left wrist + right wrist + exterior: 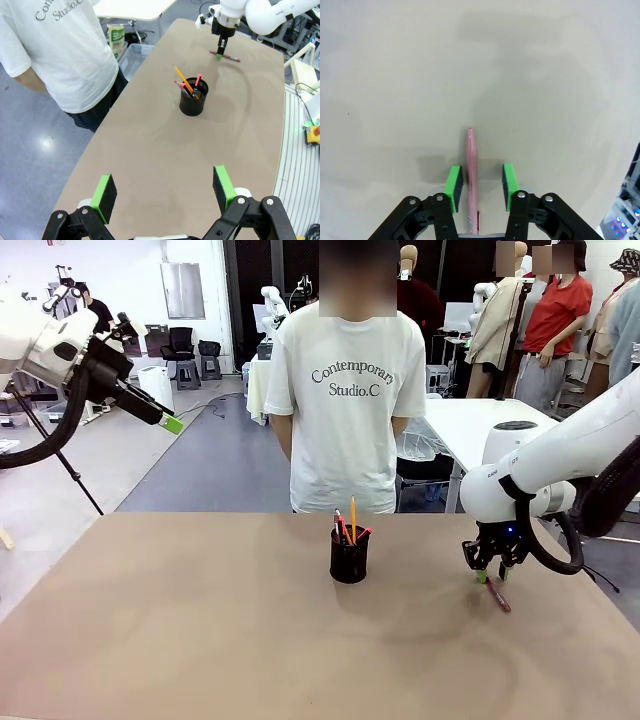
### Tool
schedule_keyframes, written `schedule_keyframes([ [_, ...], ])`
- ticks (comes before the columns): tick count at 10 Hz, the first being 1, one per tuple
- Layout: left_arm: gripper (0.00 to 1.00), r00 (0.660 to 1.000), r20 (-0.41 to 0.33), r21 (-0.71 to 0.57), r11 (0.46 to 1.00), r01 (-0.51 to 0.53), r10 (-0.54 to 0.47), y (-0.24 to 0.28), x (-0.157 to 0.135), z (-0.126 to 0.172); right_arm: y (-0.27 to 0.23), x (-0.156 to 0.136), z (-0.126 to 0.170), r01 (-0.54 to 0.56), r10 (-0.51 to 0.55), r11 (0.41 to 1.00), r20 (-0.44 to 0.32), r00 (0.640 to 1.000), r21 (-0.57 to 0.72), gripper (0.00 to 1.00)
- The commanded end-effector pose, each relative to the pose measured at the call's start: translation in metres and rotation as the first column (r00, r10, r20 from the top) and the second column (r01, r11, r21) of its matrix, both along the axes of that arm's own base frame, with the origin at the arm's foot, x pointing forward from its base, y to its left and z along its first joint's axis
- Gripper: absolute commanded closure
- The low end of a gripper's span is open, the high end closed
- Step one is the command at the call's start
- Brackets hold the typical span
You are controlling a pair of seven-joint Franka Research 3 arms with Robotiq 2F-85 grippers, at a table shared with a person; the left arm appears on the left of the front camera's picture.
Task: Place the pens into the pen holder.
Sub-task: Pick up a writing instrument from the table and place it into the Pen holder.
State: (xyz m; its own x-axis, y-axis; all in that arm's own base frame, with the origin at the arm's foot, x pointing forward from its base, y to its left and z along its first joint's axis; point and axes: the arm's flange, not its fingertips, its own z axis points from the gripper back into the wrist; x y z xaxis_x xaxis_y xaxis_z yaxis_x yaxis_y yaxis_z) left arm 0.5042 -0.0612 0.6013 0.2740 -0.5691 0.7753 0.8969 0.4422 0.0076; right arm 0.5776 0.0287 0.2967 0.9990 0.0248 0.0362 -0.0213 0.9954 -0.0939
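A reddish-brown pen (471, 180) is lying flat on the worktop (200, 640) near its right edge, towards the far side. In the front view its long axis is running diagonally, one end towards the far edge beneath the right gripper (493, 577) and the other end towards the right edge and the robot's side. In the right wrist view it is running straight up between the 2 green pads, its tapered tip pointing away from the wrist.

The right gripper is standing over this pen with its jaws partly closed around it. The pad (454, 182) on one side is sitting just beside the barrel, perhaps touching it, while the other pad is standing clear with a visible gap. The pen is resting on the worktop, not lifted.

The pen holder (349, 557) is standing upright near the middle of the worktop, closer to the far edge, well apart from the loose pen. In it a yellow-orange pencil (353, 519) is pointing up, nearly vertical, and a black pen with pink-red end (362, 535) is leaning towards the right edge. More thin sticks are standing beside them, too small to tell apart.

The left gripper (165, 192) is hanging high off the left side of the worktop, its jaws spread fully wide and holding nothing.

A person (345, 390) in a white T-shirt is standing at the far edge.
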Motion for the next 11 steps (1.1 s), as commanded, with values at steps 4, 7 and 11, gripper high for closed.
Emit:
schedule_keyframes([
  [4, 0.0, 1.0, -0.009, -0.009, 1.0, -0.008, 0.008, 0.001, -0.001, 0.001, -0.003, -0.004, -0.006, 0.041, -0.041, 0.999, -0.001, 0.999, 0.032, 1.0],
  [7, 0.0, 1.0, -0.009, -0.009, 1.0, -0.008, 0.008, 0.001, -0.001, 0.001, -0.004, -0.003, -0.006, 0.047, -0.047, 0.997, -0.005, 0.999, 0.06, 1.0],
  [11, 0.0, 1.0, -0.009, -0.009, 1.0, -0.008, 0.008, 0.001, -0.001, 0.001, -0.002, 0.0, 0.027, -0.023, 0.018, 0.985, 0.028, 0.999, 0.171, 1.0],
])
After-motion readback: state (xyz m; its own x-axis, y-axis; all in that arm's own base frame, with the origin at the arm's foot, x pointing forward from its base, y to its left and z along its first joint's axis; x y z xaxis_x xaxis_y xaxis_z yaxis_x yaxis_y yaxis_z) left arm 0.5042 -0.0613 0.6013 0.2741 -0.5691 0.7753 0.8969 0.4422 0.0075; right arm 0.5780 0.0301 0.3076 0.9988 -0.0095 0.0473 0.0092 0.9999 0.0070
